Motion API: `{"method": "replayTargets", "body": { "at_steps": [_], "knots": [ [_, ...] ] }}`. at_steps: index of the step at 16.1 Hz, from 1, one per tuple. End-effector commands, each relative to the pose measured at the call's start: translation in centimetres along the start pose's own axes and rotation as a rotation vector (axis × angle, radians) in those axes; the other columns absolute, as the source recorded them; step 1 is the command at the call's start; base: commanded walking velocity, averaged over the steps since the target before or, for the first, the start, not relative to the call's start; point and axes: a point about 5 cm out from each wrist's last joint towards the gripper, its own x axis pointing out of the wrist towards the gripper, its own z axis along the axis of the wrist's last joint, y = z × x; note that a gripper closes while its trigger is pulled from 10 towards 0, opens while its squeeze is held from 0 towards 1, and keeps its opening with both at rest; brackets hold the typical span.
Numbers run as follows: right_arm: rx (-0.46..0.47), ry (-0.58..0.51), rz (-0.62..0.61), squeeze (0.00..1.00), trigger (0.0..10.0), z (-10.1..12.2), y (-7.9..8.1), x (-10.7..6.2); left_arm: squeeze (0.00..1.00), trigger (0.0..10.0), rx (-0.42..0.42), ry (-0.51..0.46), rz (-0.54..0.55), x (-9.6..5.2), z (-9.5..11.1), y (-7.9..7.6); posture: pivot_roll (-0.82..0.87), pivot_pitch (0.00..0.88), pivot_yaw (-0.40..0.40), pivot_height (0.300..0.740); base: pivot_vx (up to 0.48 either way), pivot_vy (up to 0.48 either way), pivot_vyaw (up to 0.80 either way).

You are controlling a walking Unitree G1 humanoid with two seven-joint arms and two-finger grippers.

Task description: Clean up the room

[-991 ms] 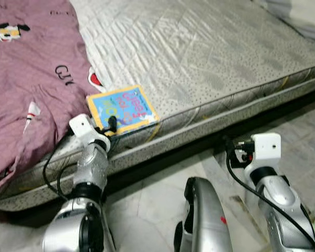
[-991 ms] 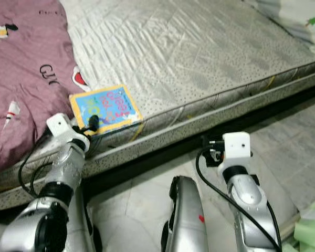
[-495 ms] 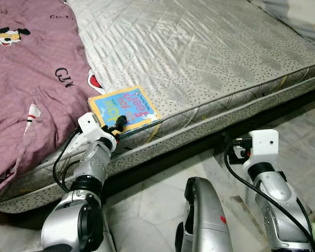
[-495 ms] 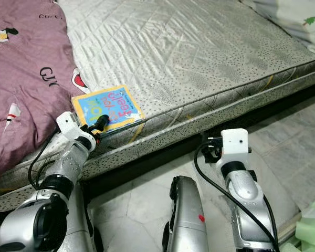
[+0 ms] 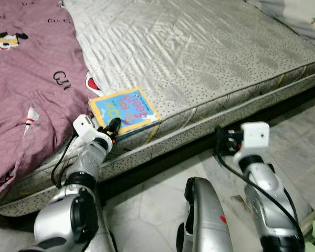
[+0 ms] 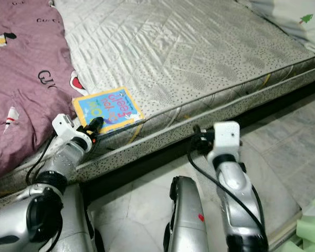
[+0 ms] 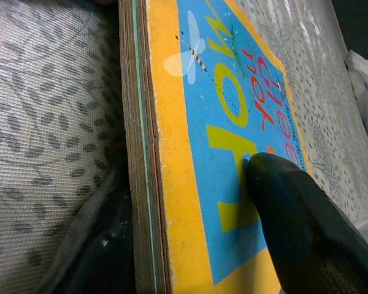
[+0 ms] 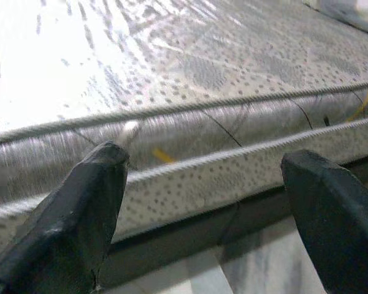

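Observation:
A children's board book with a blue cover and yellow border lies flat near the front edge of the grey mattress. My left gripper is at the book's near corner. In the left wrist view one black finger rests on the cover, and the other shows as a dark shape under the book's edge, so the gripper is shut on the book. My right gripper hangs low in front of the mattress side, open, its fingers wide apart with nothing between them.
A purple printed blanket covers the mattress's left part and touches the book's far corner. A white pillow lies at the far right. Pale floor tiles run along the bed. Something light green sits on the floor at right.
My left gripper has moved only slightly at the book's near corner. The right arm has swung left and closer to the mattress side. The book has stayed in place.

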Motion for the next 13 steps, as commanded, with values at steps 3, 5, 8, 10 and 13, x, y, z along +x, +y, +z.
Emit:
{"method": "replayTargets", "body": {
  "at_steps": [3,5,8,10,13],
  "knots": [
    [0.002,-0.001,0.015,0.00,10.0,-0.3,0.8,0.7,0.00,0.0,-0.053,0.040,0.011,0.0,-0.6,0.2,-0.11,0.050,-0.039,0.494,0.000,0.000,0.00],
    [0.012,-0.008,0.027,0.00,10.0,-0.3,1.4,1.2,0.00,0.0,-0.061,0.023,0.007,0.0,-0.2,0.2,-0.10,0.048,-0.035,0.494,0.000,0.000,0.00],
    [0.026,-0.026,0.025,0.00,10.0,-0.3,1.8,1.7,0.00,0.0,-0.052,0.022,0.008,-0.1,0.5,0.5,-0.08,0.047,-0.010,0.494,0.000,0.000,0.00],
    [0.030,-0.028,0.011,0.00,10.0,-0.5,1.7,1.7,0.00,0.0,-0.039,0.004,0.007,0.0,1.0,0.3,-0.08,0.049,0.000,0.494,0.000,0.000,0.00],
    [0.045,-0.026,0.013,0.00,10.0,-0.9,2.3,1.7,0.00,0.0,0.136,-0.097,-0.012,0.3,2.9,-0.9,-0.06,0.047,0.007,0.494,0.000,0.000,0.00]
  ]
}}
